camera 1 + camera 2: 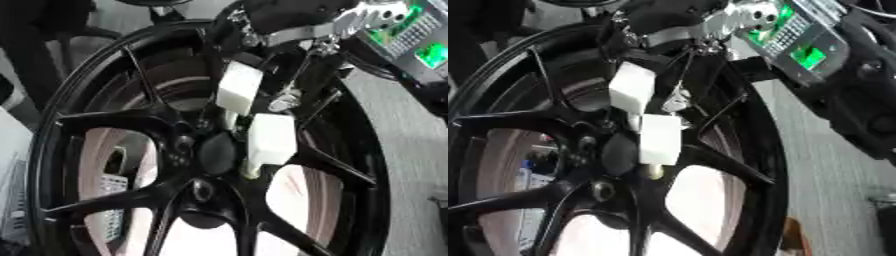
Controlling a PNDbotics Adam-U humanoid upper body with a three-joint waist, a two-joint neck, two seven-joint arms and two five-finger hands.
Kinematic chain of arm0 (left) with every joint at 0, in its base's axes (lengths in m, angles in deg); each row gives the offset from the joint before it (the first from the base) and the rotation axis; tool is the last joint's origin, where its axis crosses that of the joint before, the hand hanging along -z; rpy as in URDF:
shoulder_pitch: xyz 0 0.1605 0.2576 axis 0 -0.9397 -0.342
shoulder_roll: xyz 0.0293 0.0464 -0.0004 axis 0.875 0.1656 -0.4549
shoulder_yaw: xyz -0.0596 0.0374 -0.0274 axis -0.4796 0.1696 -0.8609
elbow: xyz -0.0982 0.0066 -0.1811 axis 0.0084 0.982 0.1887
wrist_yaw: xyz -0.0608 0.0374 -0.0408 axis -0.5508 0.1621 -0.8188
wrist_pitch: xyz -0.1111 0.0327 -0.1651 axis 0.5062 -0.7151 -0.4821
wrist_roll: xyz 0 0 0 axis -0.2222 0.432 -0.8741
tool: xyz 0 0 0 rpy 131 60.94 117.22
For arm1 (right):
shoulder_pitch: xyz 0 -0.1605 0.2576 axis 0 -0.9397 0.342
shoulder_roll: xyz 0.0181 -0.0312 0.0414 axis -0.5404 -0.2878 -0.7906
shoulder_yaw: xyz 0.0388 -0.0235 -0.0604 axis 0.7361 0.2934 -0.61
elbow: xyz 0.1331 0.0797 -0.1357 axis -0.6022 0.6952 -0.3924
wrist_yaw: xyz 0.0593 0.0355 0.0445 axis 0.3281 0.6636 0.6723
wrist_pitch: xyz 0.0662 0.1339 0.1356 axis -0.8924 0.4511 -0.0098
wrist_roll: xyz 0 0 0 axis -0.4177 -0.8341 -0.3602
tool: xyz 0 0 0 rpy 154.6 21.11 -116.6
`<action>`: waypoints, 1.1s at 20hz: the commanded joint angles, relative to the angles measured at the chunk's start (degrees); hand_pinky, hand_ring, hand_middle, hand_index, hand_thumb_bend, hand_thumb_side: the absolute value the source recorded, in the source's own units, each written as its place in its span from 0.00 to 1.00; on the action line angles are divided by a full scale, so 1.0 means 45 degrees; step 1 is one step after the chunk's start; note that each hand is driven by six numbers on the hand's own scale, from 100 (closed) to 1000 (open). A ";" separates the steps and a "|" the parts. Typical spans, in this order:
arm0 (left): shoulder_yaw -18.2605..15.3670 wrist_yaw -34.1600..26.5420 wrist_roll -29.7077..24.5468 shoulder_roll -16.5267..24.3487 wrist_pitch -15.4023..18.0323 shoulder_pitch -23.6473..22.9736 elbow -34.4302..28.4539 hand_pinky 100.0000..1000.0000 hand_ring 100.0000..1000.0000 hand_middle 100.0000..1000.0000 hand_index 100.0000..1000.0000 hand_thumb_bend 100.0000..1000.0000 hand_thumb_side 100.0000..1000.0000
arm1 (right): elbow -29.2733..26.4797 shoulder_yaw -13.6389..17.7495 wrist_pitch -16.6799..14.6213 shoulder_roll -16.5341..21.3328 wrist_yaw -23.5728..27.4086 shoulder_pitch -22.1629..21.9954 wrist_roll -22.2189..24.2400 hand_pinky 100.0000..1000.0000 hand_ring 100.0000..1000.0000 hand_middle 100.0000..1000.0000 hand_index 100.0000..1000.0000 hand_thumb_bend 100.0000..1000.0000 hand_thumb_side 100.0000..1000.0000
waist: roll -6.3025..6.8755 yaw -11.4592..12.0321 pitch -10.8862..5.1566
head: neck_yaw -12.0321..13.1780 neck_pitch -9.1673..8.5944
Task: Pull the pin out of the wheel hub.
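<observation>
**Ana:** Left eye view first. Where is the pin relative to the hand?

**Ben:** The right hand [239,90] comes in from the far right, over the top of the wheel [44,150], and reaches down to the hub [214,152]. Two white blocks, the heads of pins, sit just right of the hub's dark centre cap. The lower block is the pin's own head. That head and part of its pale stem show, the stem poking out just below the block.

**Ana:** So is the hand on it?

**Ben:** I judge no. The fingers are open, not closed around the pin. The left hand shows in neither view, so the right is the only one placed for the job.

**Ana:** Which way does the pin's long axis run?

**Ben:** From what shows, roughly through the lower block. It runs from its hole in the hub up to the white block, tilted slightly. How deep it sits in the hub is hidden.

**Ana:** And the pull?

**Ben:** It likely has to follow that axis, drawing away from the hub. A sideways tug could jam the pin against the spokes [114,120] close on either side.
</observation>
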 commanded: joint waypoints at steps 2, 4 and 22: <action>-0.0206 -0.0040 0.0057 0.0432 -0.0030 0.0081 -0.0082 0.79 0.80 0.70 0.84 0.26 0.77 | -0.0201 0.0092 -0.1180 0.0321 0.0422 0.0170 0.1421 0.89 0.81 0.56 0.63 0.25 0.00 | 0.0108 -0.0004 -0.0408 | 0.0029 0.0032; -0.0203 -0.0039 0.0057 0.0438 -0.0051 0.0058 -0.0061 0.79 0.80 0.70 0.84 0.26 0.77 | -0.0170 0.0116 -0.1094 0.0310 0.0578 0.0168 0.1379 0.89 0.80 0.51 0.58 0.23 0.00 | 0.0113 -0.0013 -0.0425 | 0.0034 0.0045; -0.0221 -0.0072 0.0047 0.0474 -0.0052 -0.0048 -0.0040 0.79 0.80 0.69 0.83 0.24 0.78 | 0.0134 0.1056 0.0101 0.0184 0.1109 0.0591 -0.0098 0.89 0.75 0.39 0.46 0.11 0.00 | 0.0188 -0.0155 -0.0708 | 0.0049 0.0036</action>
